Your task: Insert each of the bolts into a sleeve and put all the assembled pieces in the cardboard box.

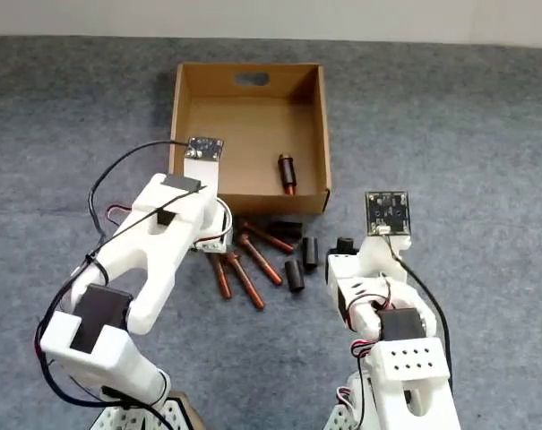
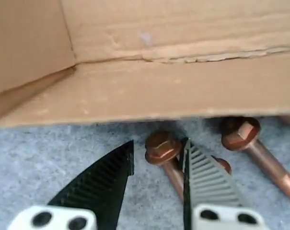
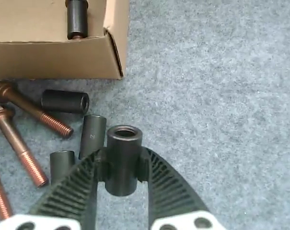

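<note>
While the right gripper [image 3: 121, 165] is clamped on a black sleeve [image 3: 121, 141], the left gripper [image 2: 159, 143] stands open with a copper bolt [image 2: 162, 147] between its fingers, just before the cardboard box [image 1: 327, 134] at upper centre. One assembled piece [image 1: 287, 173] lies inside; loose bolts [image 1: 258, 259] and sleeves [image 1: 294, 275] lie just below the box.

Open brown cardboard box [image 1: 322, 134], one sleeved bolt [image 1: 287, 173] inside; loose copper bolts [image 1: 245, 279] and black cylindrical sleeves [image 1: 294, 275] lying right along its near side.
</note>
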`<state>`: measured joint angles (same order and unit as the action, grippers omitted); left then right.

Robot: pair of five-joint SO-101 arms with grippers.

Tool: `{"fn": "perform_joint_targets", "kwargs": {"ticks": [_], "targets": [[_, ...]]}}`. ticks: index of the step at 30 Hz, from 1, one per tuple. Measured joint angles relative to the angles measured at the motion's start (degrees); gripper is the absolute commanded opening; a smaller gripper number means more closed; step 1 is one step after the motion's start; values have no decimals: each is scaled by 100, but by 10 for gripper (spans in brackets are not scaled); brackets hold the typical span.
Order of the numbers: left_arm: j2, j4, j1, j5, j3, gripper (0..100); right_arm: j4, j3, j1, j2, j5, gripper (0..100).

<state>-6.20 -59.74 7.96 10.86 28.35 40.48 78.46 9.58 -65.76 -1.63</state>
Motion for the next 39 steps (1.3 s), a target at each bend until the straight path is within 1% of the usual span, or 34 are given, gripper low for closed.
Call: {"fn": "perform_joint_targets", "kwargs": {"ticks": [3, 7, 11, 14, 19, 21, 23, 24, 25, 27, 32, 39], "targets": [[0, -299, 0, 0, 0, 168, 0, 0, 0, 0, 0, 5], [123, -782, 0, -378, 0, 168, 0, 0, 0, 0, 0, 5], [193, -967, 0, -501, 0, 168, 0, 0, 0, 0, 0, 5], [176, -958, 0, -501, 0, 168, 0, 0, 0, 0, 0, 5], [-290, -571, -79, -510, -35, 164, 0, 0, 0, 0, 0, 5], [-413, -519, -158, -510, -53, 111, 0, 0, 0, 0, 0, 5], [-466, -501, -185, -510, -53, 16, 0, 0, 0, 0, 0, 5], [-492, -501, -176, -536, -62, 2, 0, 0, 0, 0, 0, 5], [-501, -492, -158, -615, -62, 19, 0, 0, 0, 0, 0, 5], [-519, -510, -149, -800, -70, 5, 0, 0, 0, 0, 0, 5], [-536, -510, -158, -1187, -88, 9, 0, 0, 0, 0, 0, 5], [-413, -484, -158, -1248, 26, 14, 0, 0, 0, 0, 0, 5]]}}
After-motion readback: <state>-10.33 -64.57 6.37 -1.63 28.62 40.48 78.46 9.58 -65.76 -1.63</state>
